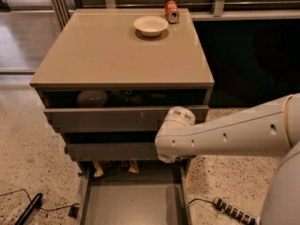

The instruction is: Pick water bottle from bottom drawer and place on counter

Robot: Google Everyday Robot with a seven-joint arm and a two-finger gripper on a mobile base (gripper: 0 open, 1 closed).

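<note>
The bottom drawer is pulled open and shows a flat grey floor. The water bottle is not visible; only some tan and dark items lie at the drawer's back under the drawer above. My white arm reaches in from the right and bends at a joint in front of the middle drawers. The gripper is hidden below that bend, over the back right of the bottom drawer. The beige counter tops the cabinet.
A white bowl and an orange soda can stand at the counter's far edge. The top drawer is partly open with a round grey object inside. A power strip and cables lie on the floor.
</note>
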